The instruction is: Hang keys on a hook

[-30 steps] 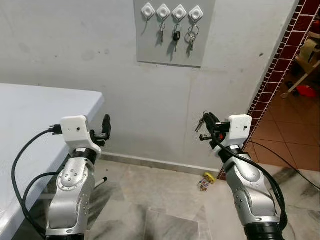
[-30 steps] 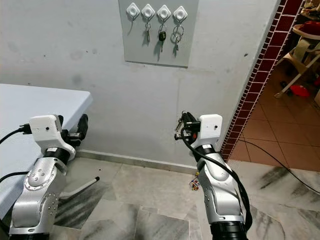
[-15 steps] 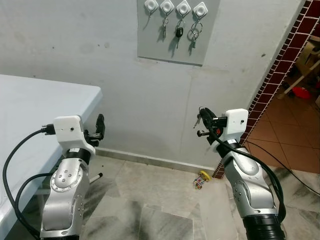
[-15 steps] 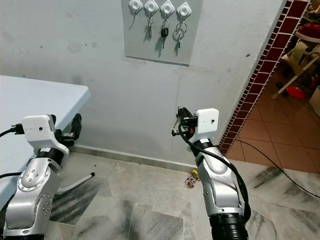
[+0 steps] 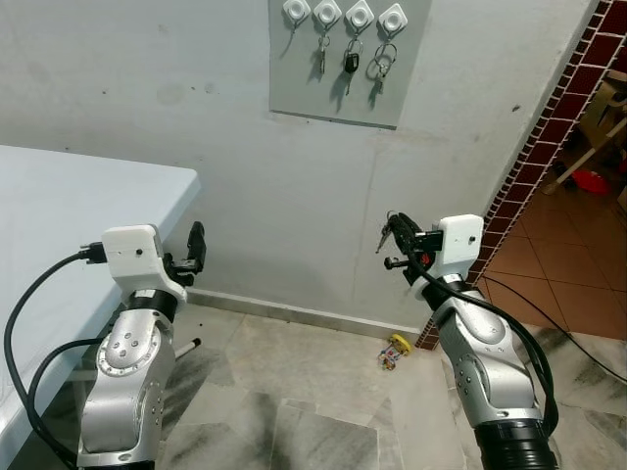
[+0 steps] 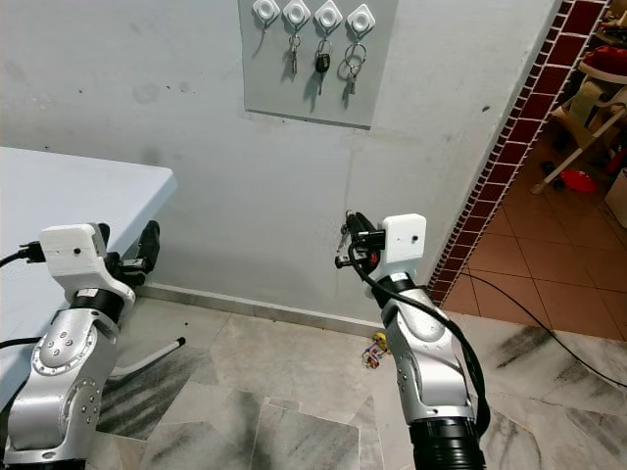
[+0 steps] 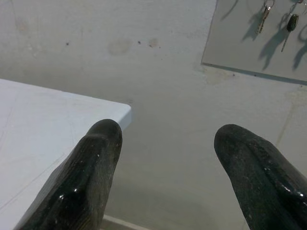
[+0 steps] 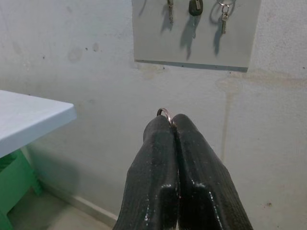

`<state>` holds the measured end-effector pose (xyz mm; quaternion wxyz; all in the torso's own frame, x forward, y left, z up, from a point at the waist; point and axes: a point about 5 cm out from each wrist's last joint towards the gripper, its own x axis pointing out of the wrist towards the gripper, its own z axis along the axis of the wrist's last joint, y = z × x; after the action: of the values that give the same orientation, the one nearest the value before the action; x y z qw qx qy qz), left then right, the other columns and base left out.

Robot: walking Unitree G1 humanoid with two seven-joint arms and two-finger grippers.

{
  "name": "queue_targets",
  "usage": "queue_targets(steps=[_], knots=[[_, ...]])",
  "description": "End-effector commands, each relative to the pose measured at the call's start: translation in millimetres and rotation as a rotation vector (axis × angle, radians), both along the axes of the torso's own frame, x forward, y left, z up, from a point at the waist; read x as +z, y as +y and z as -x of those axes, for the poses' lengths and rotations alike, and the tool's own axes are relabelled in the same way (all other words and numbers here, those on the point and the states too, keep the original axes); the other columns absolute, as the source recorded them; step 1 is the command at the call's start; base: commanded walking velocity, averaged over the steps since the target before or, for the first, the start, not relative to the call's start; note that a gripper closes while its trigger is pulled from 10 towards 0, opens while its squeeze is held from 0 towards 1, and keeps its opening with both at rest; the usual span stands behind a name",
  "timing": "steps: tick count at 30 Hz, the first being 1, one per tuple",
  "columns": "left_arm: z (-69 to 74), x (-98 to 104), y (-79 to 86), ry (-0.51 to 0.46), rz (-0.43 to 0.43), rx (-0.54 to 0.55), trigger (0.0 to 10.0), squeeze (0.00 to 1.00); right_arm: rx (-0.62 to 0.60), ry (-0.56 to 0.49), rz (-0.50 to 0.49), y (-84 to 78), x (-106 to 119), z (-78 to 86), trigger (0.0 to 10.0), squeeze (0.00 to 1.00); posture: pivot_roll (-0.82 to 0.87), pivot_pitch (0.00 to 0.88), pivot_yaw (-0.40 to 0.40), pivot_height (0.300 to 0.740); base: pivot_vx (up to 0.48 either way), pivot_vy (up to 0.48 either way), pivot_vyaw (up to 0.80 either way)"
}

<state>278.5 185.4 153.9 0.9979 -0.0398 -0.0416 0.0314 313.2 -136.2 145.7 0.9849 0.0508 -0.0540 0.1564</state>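
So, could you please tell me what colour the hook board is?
The hook board is plain grey, clearest in the left eye view.

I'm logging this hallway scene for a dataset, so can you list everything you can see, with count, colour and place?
hook board: one, grey, on the wall above the arms
hooks: four, white, in a row on the board; the leftmost is bare
hung keys: three sets, on the other three hooks
table: one, white, at the robot's left
brick edging: dark red, along the wall corner at right
small object: one, yellow, on the floor by the wall
left gripper: black fingers apart, near the table corner
right gripper: black fingers pinched on a key ring, below the board
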Motion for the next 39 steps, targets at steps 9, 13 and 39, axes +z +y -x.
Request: queue_targets(steps=[9, 13, 39], knots=[[0.8, 5.8, -2.2, -0.019, 0.005, -0.015, 10.0, 0.00, 0.019, -0.016, 0.000, 0.8, 3.5, -0.6, 10.0, 0.00, -0.03, 0.000, -0.054, 0.740, 0.302, 0.000, 0.00], [1.3, 5.0, -3.0, -0.016, 0.010, -0.014, 10.0, 0.00, 0.024, -0.015, 0.000, 1.0, 3.3, -0.7, 10.0, 0.00, -0.02, 0.000, -0.056, 0.740, 0.321, 0.000, 0.00], [2.0, 3.6, -4.0, -0.008, 0.025, -0.008, 10.0, 0.00, 0.031, -0.013, 0.002, 1.5, 3.3, -0.6, 10.0, 0.00, -0.02, 0.000, -0.061, 0.740, 0.314, 0.000, 0.00]])
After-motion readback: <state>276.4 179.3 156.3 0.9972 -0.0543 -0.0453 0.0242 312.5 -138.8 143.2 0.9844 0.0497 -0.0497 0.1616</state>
